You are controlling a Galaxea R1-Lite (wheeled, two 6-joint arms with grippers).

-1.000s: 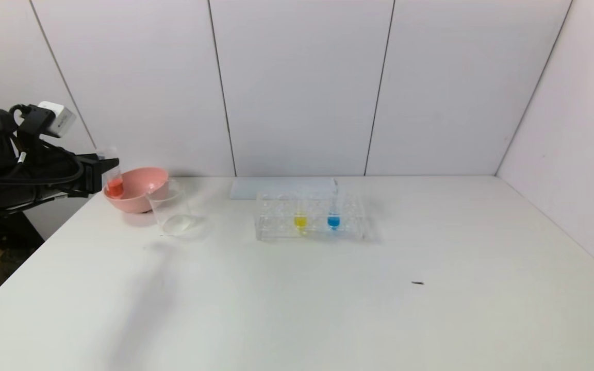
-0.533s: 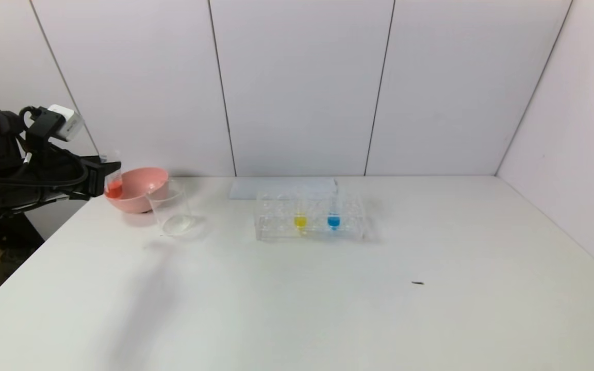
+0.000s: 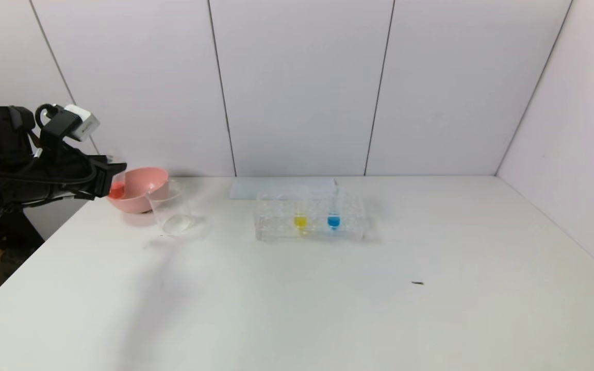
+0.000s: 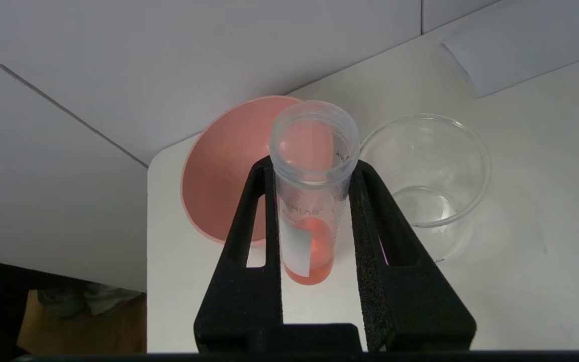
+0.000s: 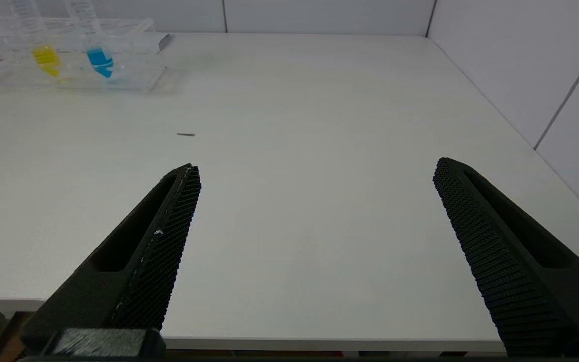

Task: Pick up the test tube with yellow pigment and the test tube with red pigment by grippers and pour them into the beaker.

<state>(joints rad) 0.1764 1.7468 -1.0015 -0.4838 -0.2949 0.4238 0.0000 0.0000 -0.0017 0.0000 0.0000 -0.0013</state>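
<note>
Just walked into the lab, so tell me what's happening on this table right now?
The left gripper has its jaws shut on the test tube with red pigment, held upright near the pink bowl, with the empty beaker just beside. The test tube with yellow pigment sits in the clear rack next to a blue tube. The right gripper waits open over the table's near edge.

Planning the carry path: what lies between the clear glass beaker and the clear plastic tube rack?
Bare white table only, in the head view; nothing stands between the beaker and the rack.
</note>
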